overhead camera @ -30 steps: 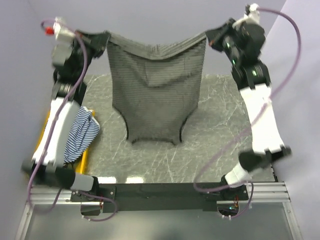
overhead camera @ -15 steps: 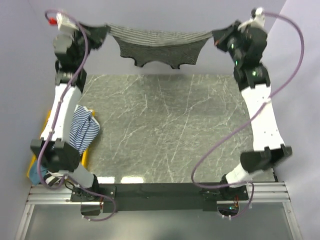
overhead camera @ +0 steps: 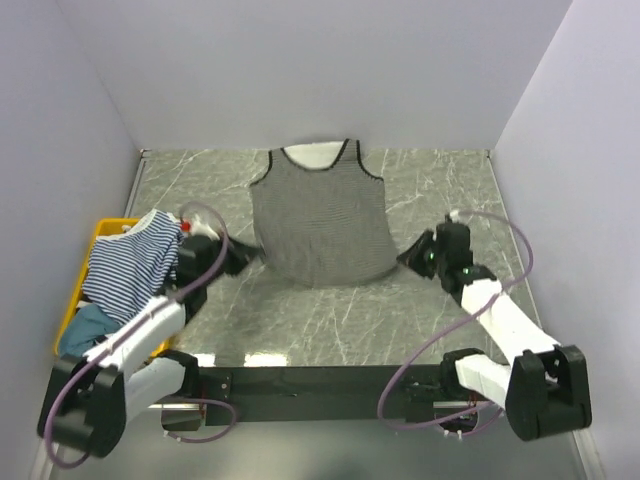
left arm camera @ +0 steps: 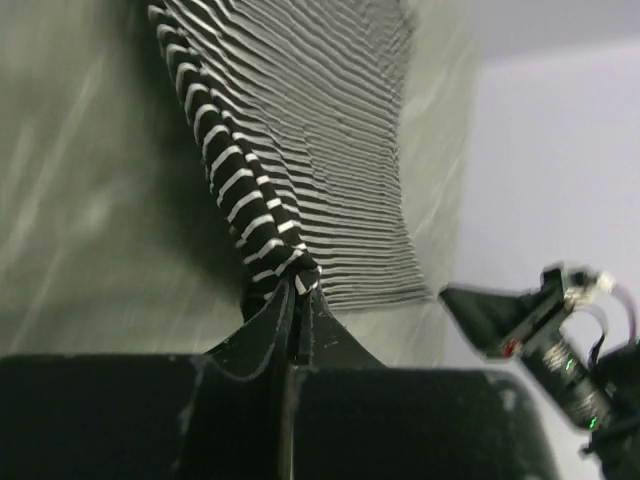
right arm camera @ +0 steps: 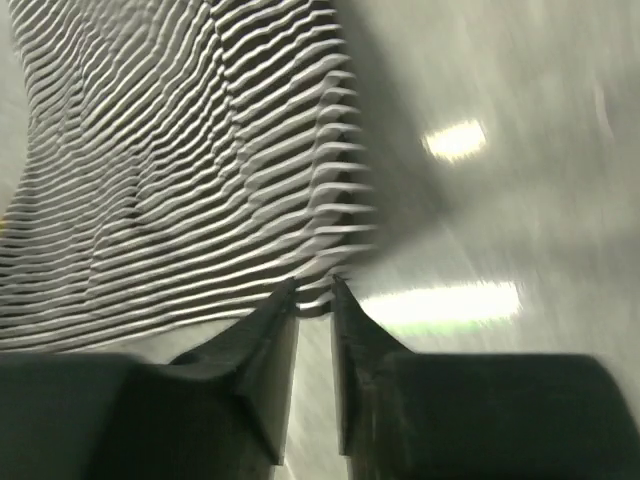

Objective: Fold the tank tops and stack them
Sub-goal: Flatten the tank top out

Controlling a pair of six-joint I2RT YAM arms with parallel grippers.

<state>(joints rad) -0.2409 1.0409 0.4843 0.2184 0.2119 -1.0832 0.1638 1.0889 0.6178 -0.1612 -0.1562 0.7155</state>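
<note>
We find the black-and-white thin-striped sleeveless tank top with black trim (overhead camera: pixel 320 225) spread out with its far part on the grey marble-patterned desk (overhead camera: pixel 440 180) and its hem still held up above it. It sits centrally toward the far side, with its neck opening at the far edge and its hem toward the near side.

At the near-left hem corner, the left end effector (overhead camera: pixel 248 257) is closed on a bunched fold of this striped fabric. The left wrist view shows the cloth pinched between the dark fingertips. The left arm lies low over the desk.

At the near-right hem corner, the right end effector (overhead camera: pixel 406 258) is low over the desk. In the right wrist view its jaws stand slightly parted, with a narrow gap. The hem edge lies right at the fingertips. That view is blurred, so we cannot confirm whether the fabric is in contact with them.

At the left edge of the desk stands a yellow plastic bin (overhead camera: pixel 105 228). A blue-and-white striped tank top (overhead camera: pixel 130 262) is draped over it, well apart from the black-and-white top. A teal cloth (overhead camera: pixel 82 325) shows at the bin's near end.
</note>
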